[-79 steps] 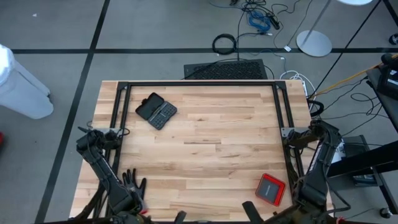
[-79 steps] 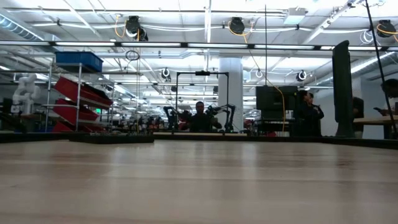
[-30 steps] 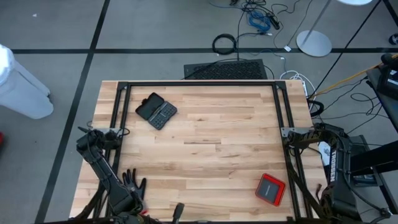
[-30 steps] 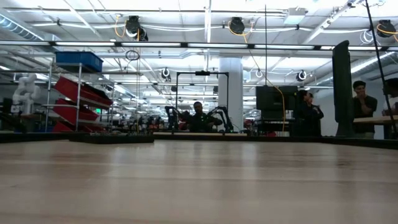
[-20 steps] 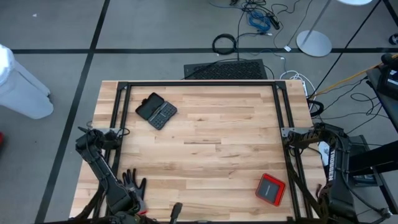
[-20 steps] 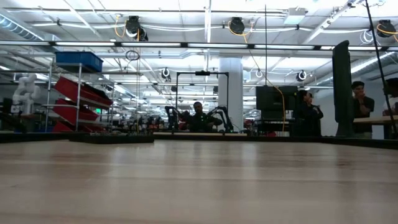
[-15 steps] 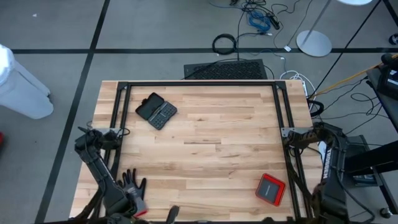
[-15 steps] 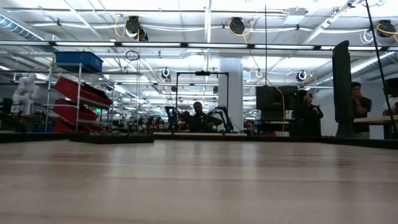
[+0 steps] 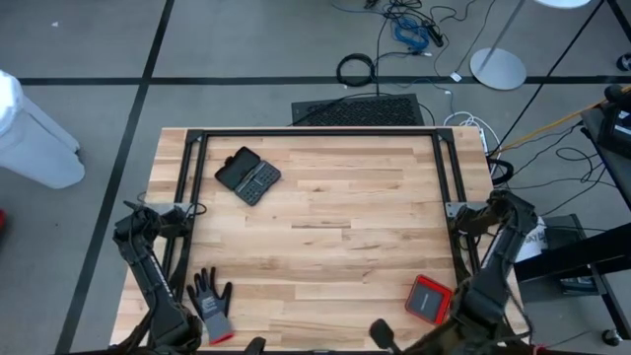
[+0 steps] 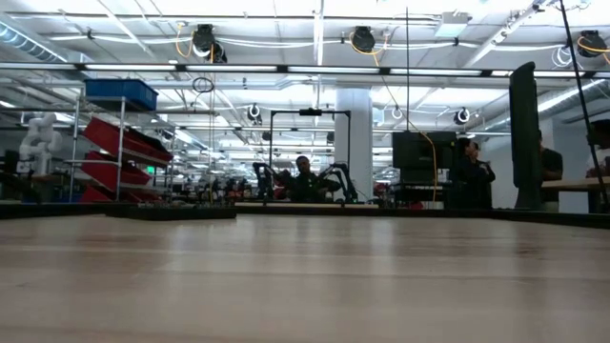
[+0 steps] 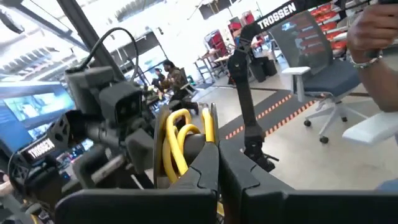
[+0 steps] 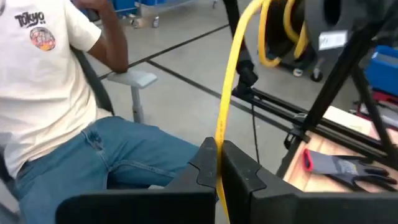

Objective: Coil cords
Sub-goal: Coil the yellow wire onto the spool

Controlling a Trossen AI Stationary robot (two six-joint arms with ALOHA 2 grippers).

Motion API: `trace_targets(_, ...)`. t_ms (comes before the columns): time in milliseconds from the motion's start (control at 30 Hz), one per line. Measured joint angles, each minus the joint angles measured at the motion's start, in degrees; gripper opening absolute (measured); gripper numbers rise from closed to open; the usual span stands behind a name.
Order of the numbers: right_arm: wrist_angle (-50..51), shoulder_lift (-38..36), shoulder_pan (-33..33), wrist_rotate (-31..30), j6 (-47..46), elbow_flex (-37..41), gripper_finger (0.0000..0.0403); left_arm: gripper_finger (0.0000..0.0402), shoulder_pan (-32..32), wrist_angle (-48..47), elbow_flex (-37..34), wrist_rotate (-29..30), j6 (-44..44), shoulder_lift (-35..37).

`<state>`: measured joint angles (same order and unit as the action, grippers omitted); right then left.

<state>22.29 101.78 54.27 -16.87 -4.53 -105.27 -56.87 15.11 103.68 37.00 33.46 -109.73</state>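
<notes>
At six o'clock, just off the surface's (image 9: 325,237) near edge, the left gripper (image 11: 216,149) holds the black reel and the right gripper (image 12: 217,149) pinches the yellow cord (image 12: 231,74) tight between closed fingers (it runs in a loose curve between them). Grey glove (image 9: 209,301) lies at seven o'clock.

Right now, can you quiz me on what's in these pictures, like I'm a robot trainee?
1. True or false: the grey glove lies on the table.
2. What colour is the cord clamped in the right pincer? A blue, B yellow, C white.
3. Fill in: the left pincer is ____ (open or shut).
Key: 1 true; 2 B; 3 shut.
</notes>
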Motion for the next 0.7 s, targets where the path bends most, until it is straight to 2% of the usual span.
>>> trace_targets(233, -1.11, 1.95, -4.38, 5.04, 0.34, 0.0, 0.0, 0.0, -0.21, 0.87, 0.0, 0.0, 0.43, 0.0)
trace_targets(367, 2.03, 2.27, -5.96, 6.22, -2.18, 0.02, 0.0, 0.0, -0.52, 1.37, 0.0, -0.02, 0.42, 0.0)
trace_targets(500, 5.83, 2.12, -6.04, 6.37, -4.33, 0.0, 0.0, 0.0, -1.49, 2.66, -0.02, 0.02, 0.41, 0.0)
trace_targets(700, 5.88, 1.51, -4.6, 6.15, -5.17, -0.07, 0.0, 0.0, -2.95, 4.74, -0.06, 0.94, 0.32, 0.0)
